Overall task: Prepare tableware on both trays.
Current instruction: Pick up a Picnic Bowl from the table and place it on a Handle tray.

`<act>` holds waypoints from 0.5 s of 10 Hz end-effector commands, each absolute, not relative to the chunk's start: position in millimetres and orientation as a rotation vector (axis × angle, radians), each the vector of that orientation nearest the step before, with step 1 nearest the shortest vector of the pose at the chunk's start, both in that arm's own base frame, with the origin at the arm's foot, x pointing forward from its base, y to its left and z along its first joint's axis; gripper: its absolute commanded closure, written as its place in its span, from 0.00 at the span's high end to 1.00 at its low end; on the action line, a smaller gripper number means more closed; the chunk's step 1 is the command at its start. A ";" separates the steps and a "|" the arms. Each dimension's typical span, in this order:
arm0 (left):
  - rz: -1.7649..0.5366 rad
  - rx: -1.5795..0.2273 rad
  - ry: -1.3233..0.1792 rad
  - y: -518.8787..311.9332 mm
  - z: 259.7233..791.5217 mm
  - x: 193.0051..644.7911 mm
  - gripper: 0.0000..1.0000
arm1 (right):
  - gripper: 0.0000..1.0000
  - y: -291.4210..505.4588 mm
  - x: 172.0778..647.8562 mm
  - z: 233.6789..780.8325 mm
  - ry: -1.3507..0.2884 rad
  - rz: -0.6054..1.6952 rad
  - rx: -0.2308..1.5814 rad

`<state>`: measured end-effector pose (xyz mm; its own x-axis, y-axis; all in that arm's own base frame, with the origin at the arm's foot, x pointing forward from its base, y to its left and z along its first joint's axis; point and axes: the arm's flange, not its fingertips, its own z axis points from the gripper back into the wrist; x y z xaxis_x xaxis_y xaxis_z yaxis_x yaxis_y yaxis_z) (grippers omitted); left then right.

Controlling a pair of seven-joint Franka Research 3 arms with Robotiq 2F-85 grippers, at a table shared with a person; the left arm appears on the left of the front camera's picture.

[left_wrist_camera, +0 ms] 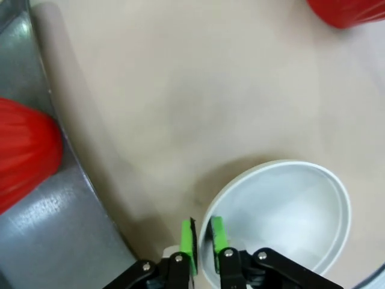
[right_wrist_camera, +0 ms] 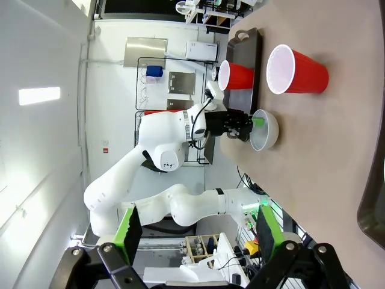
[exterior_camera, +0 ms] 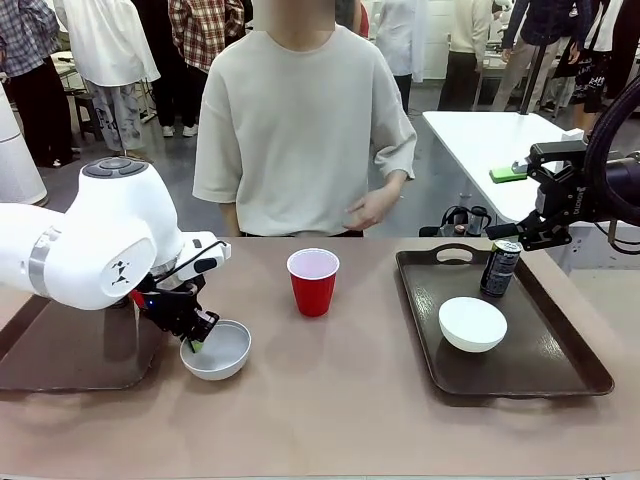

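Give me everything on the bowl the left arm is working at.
The bowl is small, round, white, smooth and empty, upright on the bare tabletop just right of the left tray, not on it. The left pincer is pinching its rim, one green pad inside, one outside. Nothing else touches it.

**Even indoor light, soft shadows, close-range blur**

The front view is bright and evenly lit from overhead, with soft shadows under the white bowl and the red cup. The right tray shows a glossy sheen along its rim. In the left wrist view the near bowl and table look soft (too close for sharp focus). The right wrist view has a glaring pale wall and wide-angle bending at its edges.
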<state>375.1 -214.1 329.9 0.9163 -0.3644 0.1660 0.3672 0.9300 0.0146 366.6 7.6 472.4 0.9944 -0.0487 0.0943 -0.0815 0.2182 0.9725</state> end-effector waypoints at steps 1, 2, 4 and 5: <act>-0.344 -0.014 -0.188 -218.0 333.5 371.1 0.00 | 1.00 5.3 365.8 472.2 -0.109 0.039 1.344; -0.345 -0.019 -0.186 -218.2 331.9 373.9 0.00 | 1.00 5.3 365.8 472.2 -0.109 0.039 1.344; -0.349 -0.036 -0.204 -217.8 336.6 371.1 0.00 | 1.00 5.3 365.8 472.2 -0.109 0.039 1.344; -0.324 -0.025 -0.209 -214.6 353.3 364.2 0.00 | 1.00 5.3 365.8 472.2 -0.109 0.039 1.344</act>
<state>374.7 -214.2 344.5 0.9135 -0.3589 0.1914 0.3693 0.9291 -0.0204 366.6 7.4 472.4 0.9943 -0.0492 0.0942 -0.0814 0.2182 0.9725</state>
